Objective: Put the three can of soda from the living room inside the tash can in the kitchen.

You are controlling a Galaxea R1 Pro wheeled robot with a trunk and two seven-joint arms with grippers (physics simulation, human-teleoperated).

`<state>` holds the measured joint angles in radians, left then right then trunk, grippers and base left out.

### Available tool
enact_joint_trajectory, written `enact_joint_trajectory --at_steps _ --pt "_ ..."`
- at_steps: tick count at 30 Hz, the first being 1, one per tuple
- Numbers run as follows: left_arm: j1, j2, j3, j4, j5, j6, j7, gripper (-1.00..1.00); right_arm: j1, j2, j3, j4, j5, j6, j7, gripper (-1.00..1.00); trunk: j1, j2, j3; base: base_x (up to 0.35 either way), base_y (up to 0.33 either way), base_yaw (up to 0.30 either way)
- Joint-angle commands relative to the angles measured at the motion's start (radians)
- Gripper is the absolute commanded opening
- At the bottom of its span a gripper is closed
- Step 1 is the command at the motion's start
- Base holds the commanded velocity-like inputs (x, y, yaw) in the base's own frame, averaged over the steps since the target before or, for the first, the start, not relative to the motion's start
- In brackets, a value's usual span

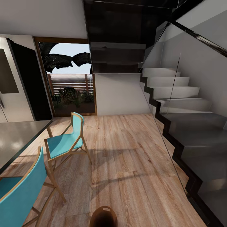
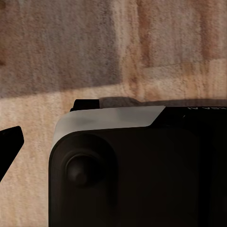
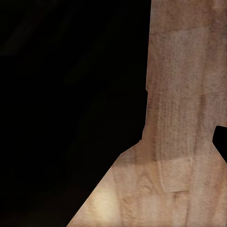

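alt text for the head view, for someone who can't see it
A light wood plank floor runs ahead to a wood-framed glass door showing garden plants. Two turquoise wood-framed chairs stand beside a grey table at left; a grey staircase behind a glass panel climbs at right. A round brown bin sits at the bottom edge.

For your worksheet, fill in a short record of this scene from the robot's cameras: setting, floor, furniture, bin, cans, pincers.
Setting: kitchen side, fridge at left, staircase at right
Floor: light wood floor
Furniture: two turquoise chairs beside a grey table
Bin: brown trash can at the head view's bottom edge
Cans: none in sight
Pincers: state cannot be told
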<state>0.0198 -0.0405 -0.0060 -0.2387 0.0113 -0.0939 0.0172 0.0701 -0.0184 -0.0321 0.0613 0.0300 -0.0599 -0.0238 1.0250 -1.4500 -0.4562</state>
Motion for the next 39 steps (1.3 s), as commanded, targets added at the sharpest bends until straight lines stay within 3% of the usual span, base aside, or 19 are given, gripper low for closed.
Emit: enact_joint_trajectory --at_steps 1,39 --pt "0.0 0.0 0.0 0.0 0.0 0.0 0.0 1.0 0.0 0.0 0.0 0.0 0.0 0.0 0.0 1.0 0.0 0.0 0.0 0.0 0.0 0.0" --pt "0.0 0.0 0.0 0.0 0.0 0.0 0.0 1.0 0.0 0.0 0.0 0.0 0.0 0.0 0.0 1.0 0.0 0.0 0.0 0.0 0.0 0.0"
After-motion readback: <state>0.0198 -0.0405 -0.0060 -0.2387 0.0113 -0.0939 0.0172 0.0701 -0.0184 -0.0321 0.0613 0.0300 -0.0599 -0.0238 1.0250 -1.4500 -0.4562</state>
